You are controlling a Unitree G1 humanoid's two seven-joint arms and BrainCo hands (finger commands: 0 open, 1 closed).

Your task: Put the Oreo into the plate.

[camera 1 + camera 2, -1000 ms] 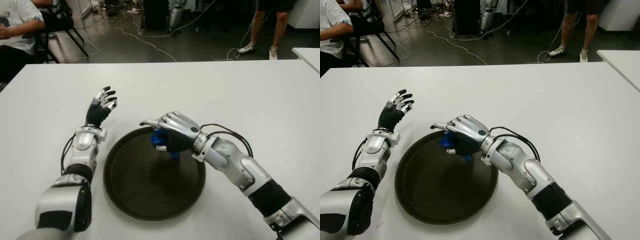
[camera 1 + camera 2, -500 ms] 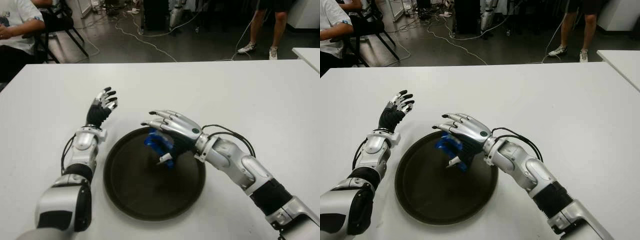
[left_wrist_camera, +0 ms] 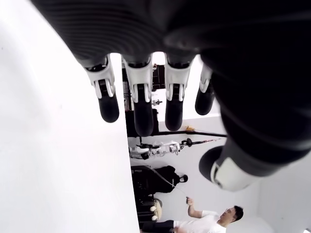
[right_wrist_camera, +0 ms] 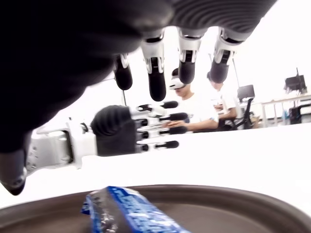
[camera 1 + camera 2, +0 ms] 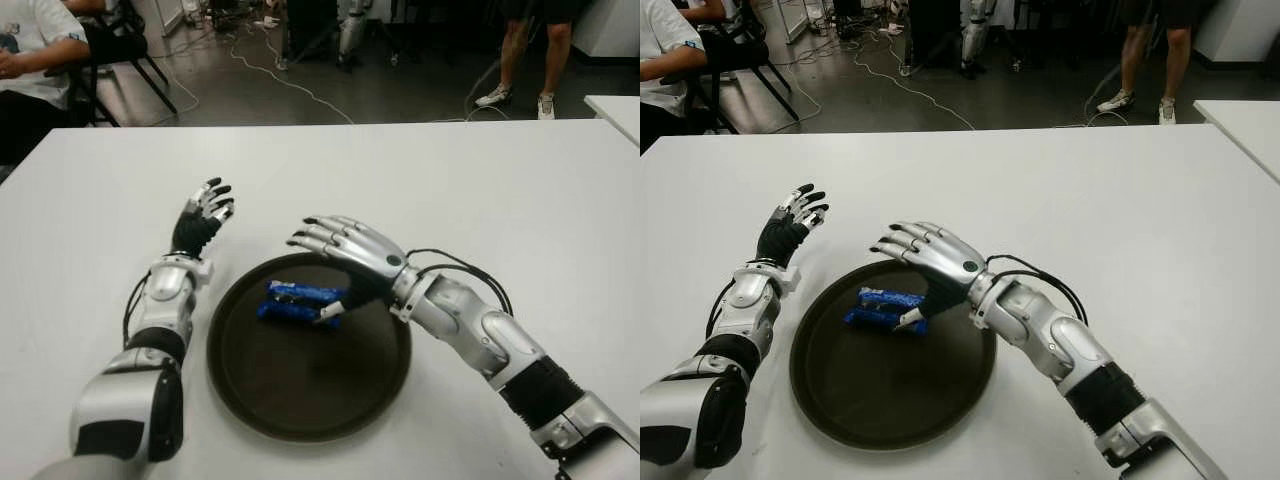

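Oreo (image 5: pixel 296 301): a blue packet that lay flat inside the plate, in the part of it farthest from the robot and a little toward the robot's left; no finger was closed on it.
Plate (image 5: pixel 375 385): a dark round dish with a raised rim that sat on the white counter (image 5: pixel 520 190), directly before the robot; every other place here is given from it.
Right hand (image 5: pixel 335 252): it was held over the plate's far edge, palm down, with the fingers (image 5: pixel 312 236) stretched out and spread, gripping nothing. The thumb tip showed just beside the packet's right end; whether the two touched cannot be told.
Right wrist view: the straightened fingers (image 4: pixel 156 80) showed above the packet, well clear of it, and the plate's rim curved behind.
Left hand (image 5: pixel 203 217): it showed to the left of the plate and a little beyond it, over the counter, with the fingers loosely extended and empty.
Left wrist view: the four fingers (image 3: pixel 139 103) pointed straight out with nothing between them and the thumb.
Background: past the counter's far edge, beyond the plate, a seated person (image 5: pixel 30 50) showed at the left and a standing person's legs (image 5: pixel 528 50) at the right, with cables across the floor.
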